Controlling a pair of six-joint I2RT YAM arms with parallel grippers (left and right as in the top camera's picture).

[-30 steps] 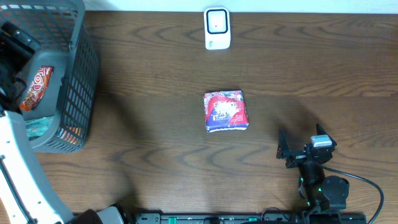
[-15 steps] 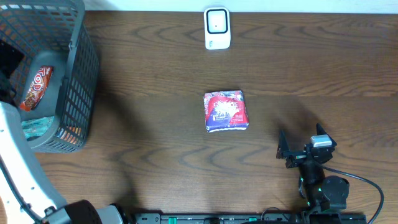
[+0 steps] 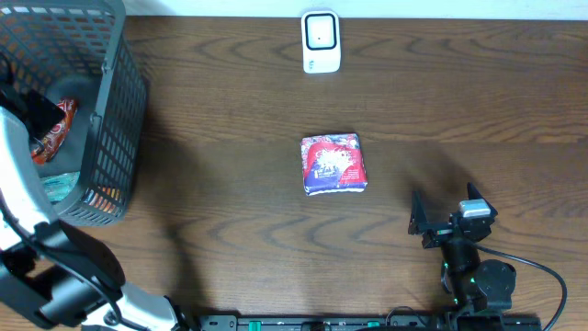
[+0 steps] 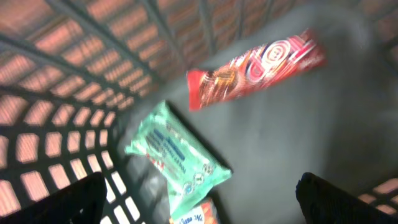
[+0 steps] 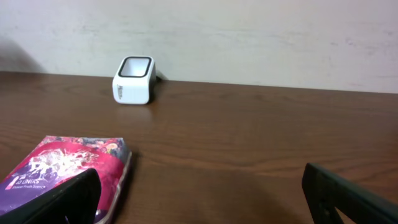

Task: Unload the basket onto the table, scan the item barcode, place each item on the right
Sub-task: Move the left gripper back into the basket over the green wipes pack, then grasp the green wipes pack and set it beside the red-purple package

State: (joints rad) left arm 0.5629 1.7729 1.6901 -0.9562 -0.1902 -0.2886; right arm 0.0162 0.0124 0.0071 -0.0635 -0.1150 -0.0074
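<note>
While the left arm [image 3: 18, 184] is dipped into the grey mesh basket [image 3: 115, 110] at the left end of the counter [image 3: 230, 230], its end effector [image 4: 199, 202] hangs spread wide over the stuff inside, not pinching anything. The basket walls close it in on all sides. Below it there's a long red wrapper [image 4: 255, 65] lying near one wall and a green pack [image 4: 177, 155] just beside it, not touching. Another pack pokes out under the green one, but it's too blurry to say what it is.

Mid-counter, a pink-and-red pouch [image 3: 333, 165] lies flat on its own. Straight behind it at the far edge sits the white scanner [image 3: 321, 41], well apart from the pouch.

Over on the right, near the front edge, the right end effector [image 3: 446, 207] sits low with its fingers spread and empty, facing the pouch and scanner.
</note>
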